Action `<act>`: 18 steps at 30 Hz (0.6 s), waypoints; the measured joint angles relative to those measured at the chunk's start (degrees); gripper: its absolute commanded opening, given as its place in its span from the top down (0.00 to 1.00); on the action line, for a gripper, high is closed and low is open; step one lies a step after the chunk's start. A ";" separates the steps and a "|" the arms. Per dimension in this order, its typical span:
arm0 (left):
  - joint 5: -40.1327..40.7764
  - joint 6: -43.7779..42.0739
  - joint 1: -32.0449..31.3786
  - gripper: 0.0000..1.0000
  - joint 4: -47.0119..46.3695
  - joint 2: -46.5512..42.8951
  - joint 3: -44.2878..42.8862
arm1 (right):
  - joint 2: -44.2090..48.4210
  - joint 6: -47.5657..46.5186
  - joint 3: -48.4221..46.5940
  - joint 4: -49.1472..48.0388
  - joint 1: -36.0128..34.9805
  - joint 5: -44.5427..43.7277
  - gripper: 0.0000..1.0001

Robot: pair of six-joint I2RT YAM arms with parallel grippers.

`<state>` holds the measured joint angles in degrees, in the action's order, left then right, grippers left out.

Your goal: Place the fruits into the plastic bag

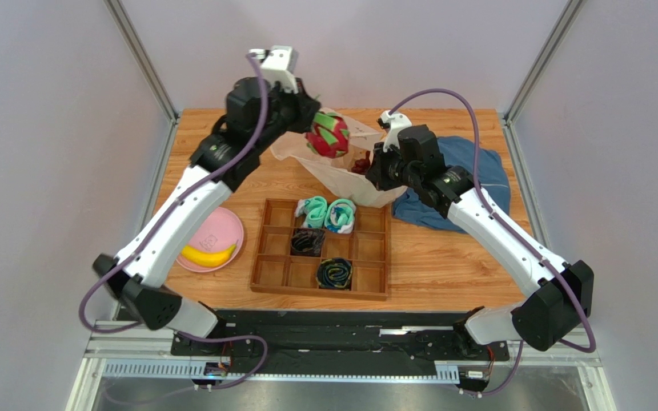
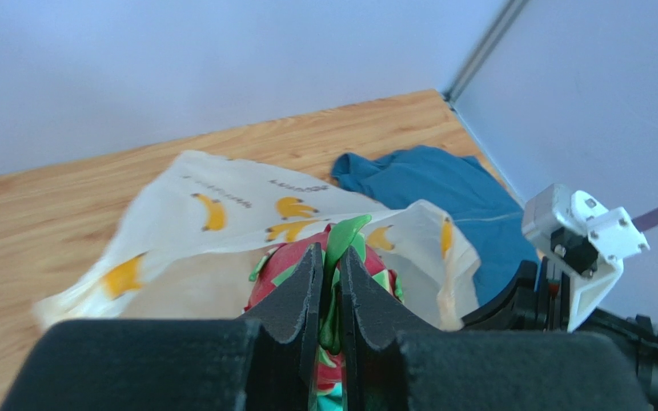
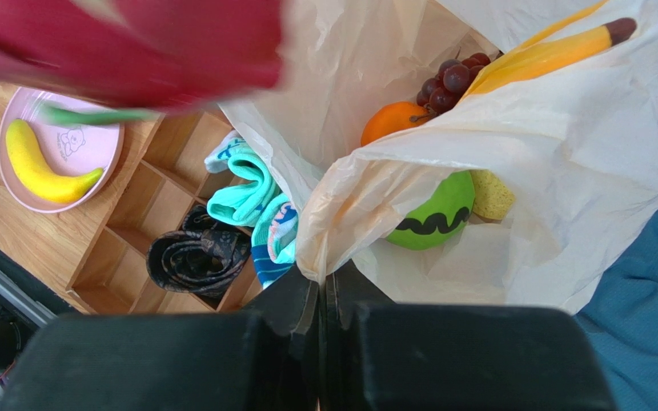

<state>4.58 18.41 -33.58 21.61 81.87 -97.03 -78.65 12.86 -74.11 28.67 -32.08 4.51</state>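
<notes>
- The left end effector (image 1: 315,128) has its fingers (image 2: 300,291) pressed in on the dragon fruit (image 1: 329,135), with a green leaf scale of the fruit pinched in the narrow gap between them
- The dragon fruit (image 2: 277,272) hangs at the tips of this end effector, clear of the worktop (image 1: 444,265) and over the open mouth of the plastic bag (image 1: 345,180)
- The right end effector (image 3: 322,287) is pressed together on the near rim of the plastic bag (image 3: 564,171); the film is gathered between its fingertips, and the mouth stands open
- Just beyond the right end effector, inside the bag: the green striped melon (image 3: 431,218) nearest, the lemon (image 3: 493,195) touching it on the right, and the orange (image 3: 390,120) and the grapes (image 3: 448,77) farther in
- A yellow, dark-tipped banana shape (image 3: 547,53) shows at the far edge of the bag; whether it lies inside cannot be told
- The dragon fruit appears as a red blur above and left of the right end effector
- A banana (image 1: 208,254) lies on a pink plate (image 1: 221,224), well apart from both end effectors
- A wooden tray (image 1: 274,276) of rolled socks (image 1: 328,214) sits left of the right end effector, just beside the bag
- A blue cloth (image 1: 478,171) lies under and right of the right end effector, touching the bag
</notes>
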 measured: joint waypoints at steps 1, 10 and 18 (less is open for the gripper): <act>-0.55 0.46 -0.98 1.00 -0.87 2.75 -1.25 | 0.00 -0.02 -0.02 0.00 0.00 -0.02 0.96; -3.17 1.49 -3.67 1.00 -2.21 16.09 -7.74 | 0.79 -0.02 -0.02 0.02 0.00 -0.59 0.96; -4.15 2.16 -4.85 1.00 -3.45 16.59 -6.97 | 1.66 -0.04 -0.02 0.00 0.00 -0.72 0.96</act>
<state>0.43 20.58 -38.44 18.15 98.45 -104.01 -76.99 12.82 -74.13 28.67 -32.08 3.79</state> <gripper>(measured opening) 0.148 0.046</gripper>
